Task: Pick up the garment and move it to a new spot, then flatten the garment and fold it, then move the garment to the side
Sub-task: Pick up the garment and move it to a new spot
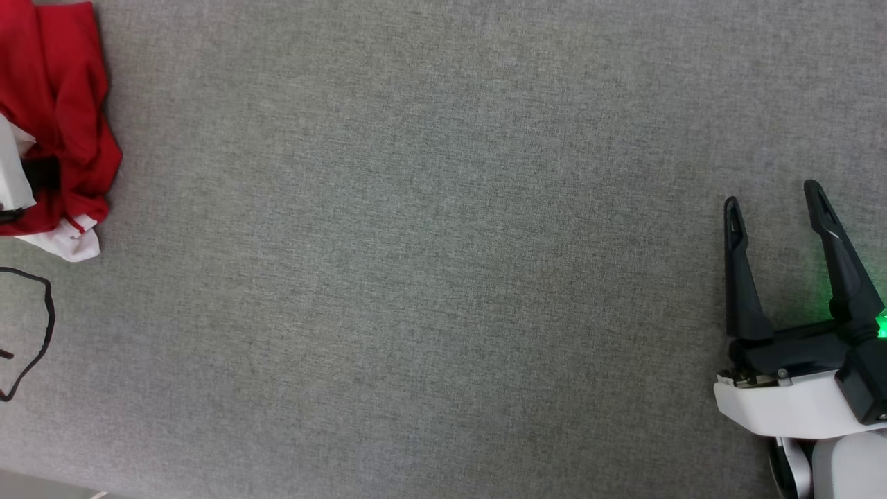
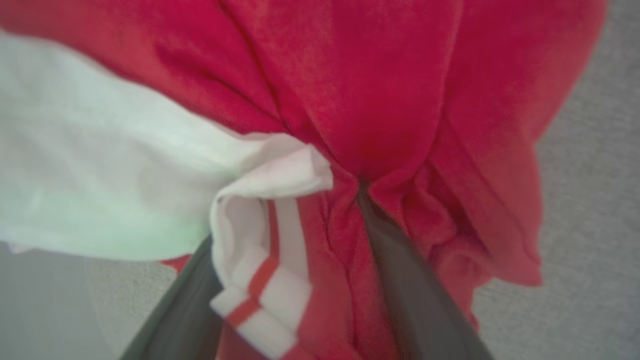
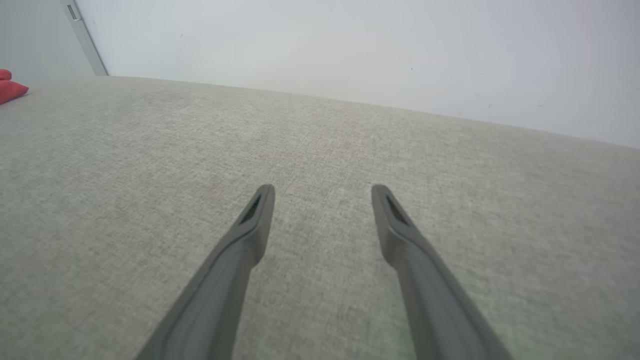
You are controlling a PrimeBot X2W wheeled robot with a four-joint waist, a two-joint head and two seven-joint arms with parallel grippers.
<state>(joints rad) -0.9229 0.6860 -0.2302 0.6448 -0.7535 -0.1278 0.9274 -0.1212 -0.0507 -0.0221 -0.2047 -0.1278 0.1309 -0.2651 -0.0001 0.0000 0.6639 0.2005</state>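
The garment [image 1: 55, 104], red with white sleeves, lies bunched at the far left edge of the grey cloth surface in the head view. In the left wrist view its red folds [image 2: 390, 90] and a white sleeve with red-striped trim are pressed close. My left gripper [image 2: 290, 210] stands open, its two dark fingers [image 2: 405, 290] spread apart and pushed into the cloth, which hides their tips. My right gripper [image 1: 772, 196] is open and empty over bare surface at the lower right, far from the garment. In the right wrist view, that gripper [image 3: 322, 192] hovers above the surface and a red corner of the garment [image 3: 10, 90] shows far left.
A grey fabric surface [image 1: 429, 263] spans the head view. A black cable loop [image 1: 43, 326] lies at the left edge below the garment. The surface's near edge [image 1: 41, 485] shows at the bottom left. A white wall [image 3: 350, 50] rises behind the surface's far edge.
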